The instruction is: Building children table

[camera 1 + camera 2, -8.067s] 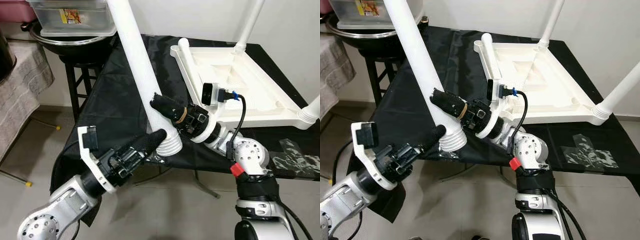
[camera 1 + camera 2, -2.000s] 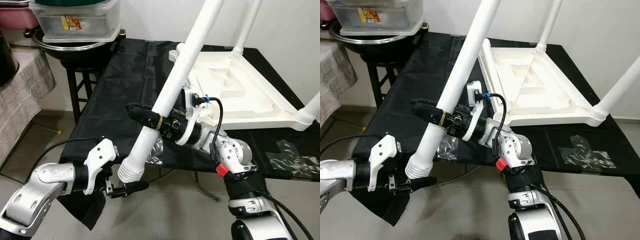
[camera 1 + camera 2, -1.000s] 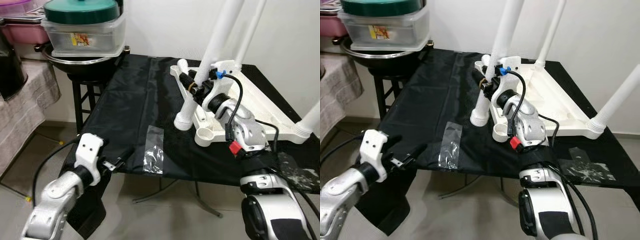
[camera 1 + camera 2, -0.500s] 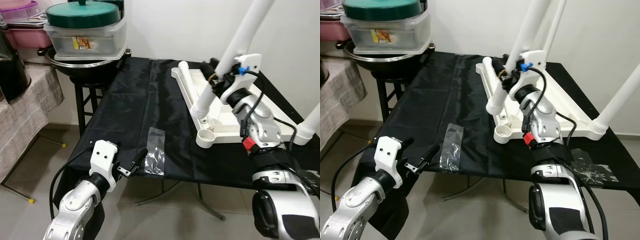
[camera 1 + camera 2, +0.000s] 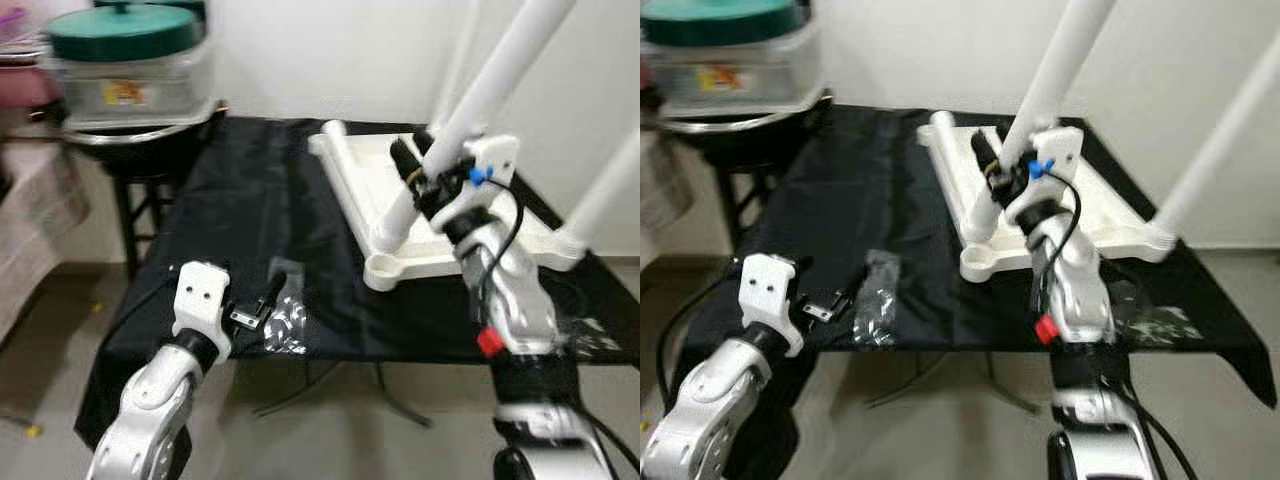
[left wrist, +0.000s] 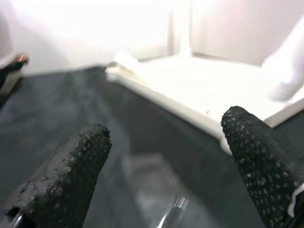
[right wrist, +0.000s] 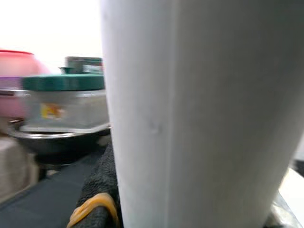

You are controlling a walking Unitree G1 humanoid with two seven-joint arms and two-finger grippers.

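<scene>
Head views, slightly blurred. The right end effector (image 5: 415, 175), at centre right of the frame, is clamped around a white table leg (image 5: 470, 115) that slants from the upper right corner down to its ribbed lower end, which sits over the near-left corner region of the upturned white tabletop (image 5: 350, 175); whether that end touches the tabletop cannot be told. The tabletop lies upside down on the black-covered bench (image 5: 240, 210), with another fitted leg (image 5: 605, 190) rising at the right edge. The left end effector (image 5: 262, 303), at lower left, hangs over the bench's near edge with its fingers (image 6: 64, 178) spread apart and holding nothing, just beside a clear plastic bag (image 5: 288, 318). A lidded container with a green lid (image 5: 125, 55) stands at upper left beyond the bench.
</scene>
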